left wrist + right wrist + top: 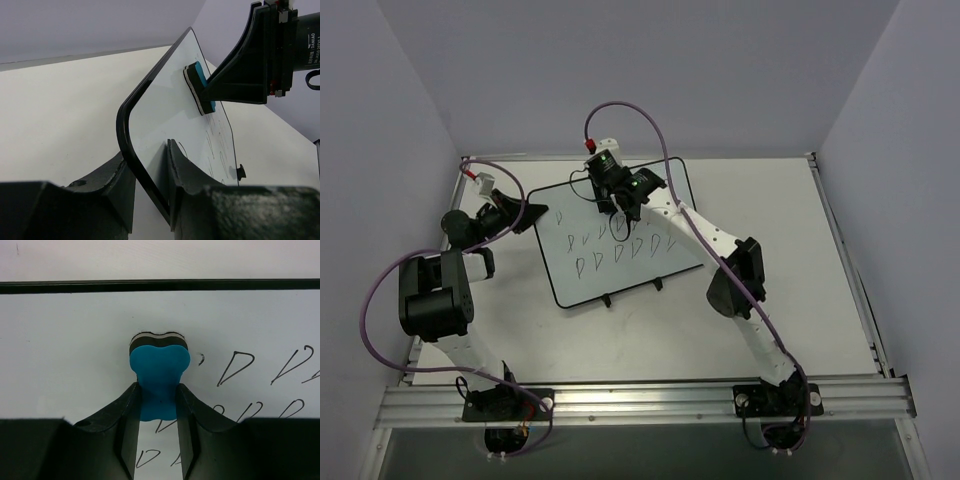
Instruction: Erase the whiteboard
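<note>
A: Your right pincer is clamped narrow on the small blue foam eraser block, whose black-and-white pad presses flat against the large white board with the thin black frame.
B: And your left pincer?
A: Its jaws straddle the board's rounded left corner, set narrow. You cannot tell whether they pinch it. The board sits skewed on the white table, its two small black feet toward the arm bases.
B: What crowds you?
A: Your right forearm crosses the board's right side and hides some marks from above. A purple cable loops past the far edge.
B: Any writing?
A: Rows of hand-drawn "D"-like marks sit right of and below the eraser. The word "DAMIAO" is on the right wrist housing.
B: Pose?
A: Right arm stretched forward and inward, left arm folded and reaching right to the board's edge.
</note>
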Controlling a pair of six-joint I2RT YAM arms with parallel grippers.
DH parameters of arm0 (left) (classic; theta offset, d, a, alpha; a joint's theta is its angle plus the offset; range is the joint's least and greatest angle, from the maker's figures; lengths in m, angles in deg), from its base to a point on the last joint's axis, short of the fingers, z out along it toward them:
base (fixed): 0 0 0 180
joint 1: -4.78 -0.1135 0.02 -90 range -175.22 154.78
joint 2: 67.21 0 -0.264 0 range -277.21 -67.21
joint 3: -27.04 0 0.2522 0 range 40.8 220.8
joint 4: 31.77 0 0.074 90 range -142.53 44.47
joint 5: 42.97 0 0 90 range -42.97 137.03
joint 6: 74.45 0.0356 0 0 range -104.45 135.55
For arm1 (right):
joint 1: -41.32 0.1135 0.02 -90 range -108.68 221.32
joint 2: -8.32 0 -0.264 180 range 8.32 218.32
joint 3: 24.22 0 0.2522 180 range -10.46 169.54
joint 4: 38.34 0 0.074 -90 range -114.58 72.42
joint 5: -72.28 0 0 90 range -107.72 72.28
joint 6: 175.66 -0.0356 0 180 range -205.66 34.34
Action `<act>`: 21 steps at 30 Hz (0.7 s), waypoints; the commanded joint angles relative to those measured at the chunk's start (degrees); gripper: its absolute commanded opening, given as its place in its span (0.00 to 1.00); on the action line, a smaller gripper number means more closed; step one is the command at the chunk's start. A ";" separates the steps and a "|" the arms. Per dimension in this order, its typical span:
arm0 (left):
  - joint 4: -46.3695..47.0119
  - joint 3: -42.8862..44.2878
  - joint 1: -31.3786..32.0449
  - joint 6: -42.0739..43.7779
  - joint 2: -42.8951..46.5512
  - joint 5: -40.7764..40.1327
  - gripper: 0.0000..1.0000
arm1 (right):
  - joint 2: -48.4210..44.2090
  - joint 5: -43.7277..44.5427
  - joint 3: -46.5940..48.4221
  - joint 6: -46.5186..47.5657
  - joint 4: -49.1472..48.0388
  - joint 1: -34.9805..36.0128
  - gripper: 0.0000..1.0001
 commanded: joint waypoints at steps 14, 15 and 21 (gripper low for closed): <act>3.92 -1.49 3.35 21.16 1.60 6.42 0.02 | -6.22 -2.71 -12.83 2.43 -2.99 -9.55 0.00; 3.47 -1.40 3.35 21.52 1.69 6.33 0.02 | -6.05 -2.70 -12.39 2.52 -2.81 -9.55 0.00; 0.40 -1.31 3.53 23.71 2.56 6.07 0.02 | -5.69 -5.07 -10.37 2.78 -4.74 -2.79 0.00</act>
